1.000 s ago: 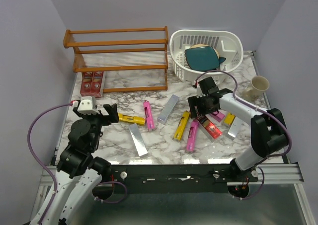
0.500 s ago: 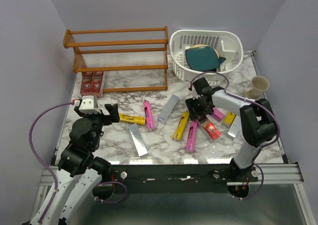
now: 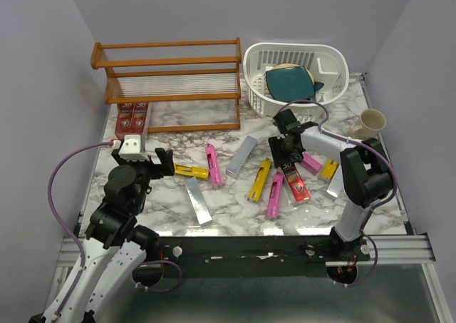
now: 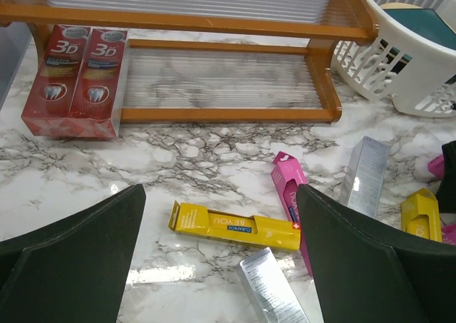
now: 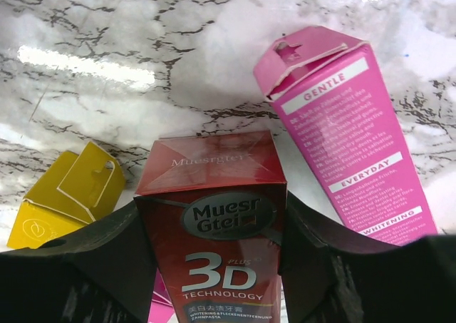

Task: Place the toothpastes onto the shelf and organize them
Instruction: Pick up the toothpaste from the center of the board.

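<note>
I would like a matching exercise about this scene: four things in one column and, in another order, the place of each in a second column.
Things
1. pair of red cartons
2. single red carton
3. cup
4. teal object

Places
a. inside the white basket
b. between the fingers of the right hand
c. on the lower tier, at the left end of the shelf
d. near the right edge of the table

Pairs: 1-c, 2-b, 3-d, 4-a
</note>
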You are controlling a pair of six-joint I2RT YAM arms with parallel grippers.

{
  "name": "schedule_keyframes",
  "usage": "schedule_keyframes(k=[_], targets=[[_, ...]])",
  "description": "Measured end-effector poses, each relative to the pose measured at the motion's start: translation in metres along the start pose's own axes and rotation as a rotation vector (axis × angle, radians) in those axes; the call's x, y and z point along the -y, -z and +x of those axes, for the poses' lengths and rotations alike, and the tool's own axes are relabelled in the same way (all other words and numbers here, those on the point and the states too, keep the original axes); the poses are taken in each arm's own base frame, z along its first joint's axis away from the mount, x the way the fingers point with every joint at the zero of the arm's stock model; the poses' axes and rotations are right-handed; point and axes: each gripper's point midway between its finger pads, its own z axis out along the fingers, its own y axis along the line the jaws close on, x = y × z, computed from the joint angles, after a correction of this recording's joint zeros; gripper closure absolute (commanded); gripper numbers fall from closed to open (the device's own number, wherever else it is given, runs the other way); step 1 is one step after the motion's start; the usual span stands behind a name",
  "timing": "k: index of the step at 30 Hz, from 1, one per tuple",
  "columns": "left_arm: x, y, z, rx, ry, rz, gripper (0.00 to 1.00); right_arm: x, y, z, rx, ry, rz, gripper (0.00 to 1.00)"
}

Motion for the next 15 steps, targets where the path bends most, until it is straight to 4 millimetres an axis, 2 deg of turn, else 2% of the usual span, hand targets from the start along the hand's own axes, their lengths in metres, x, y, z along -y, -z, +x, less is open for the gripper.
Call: schedule_keyframes(k=[6,9,10,11,15], targets=[[0.003,-0.002,0.003,-0.014,-0.004,0.014,0.01,0.004,0.0,-0.001,0.007,-0.082,0.039,0.58],[0.008,-0.005,0.007,-0.033,-0.008,0.037,0.01,0.007,0.0,-0.001,0.01,-0.115,0.053,0.59],[0.012,-0.007,0.01,-0.048,-0.011,0.052,0.01,0.007,0.001,-0.001,0.011,-0.125,0.056,0.61],[0.015,-0.01,0.014,-0.067,-0.014,0.065,0.01,0.007,0.002,-0.001,0.014,-0.136,0.058,0.69],[0.038,-0.019,0.033,-0.189,0.003,0.157,0.01,0.009,0.011,0.004,0.025,-0.179,0.061,0.76]])
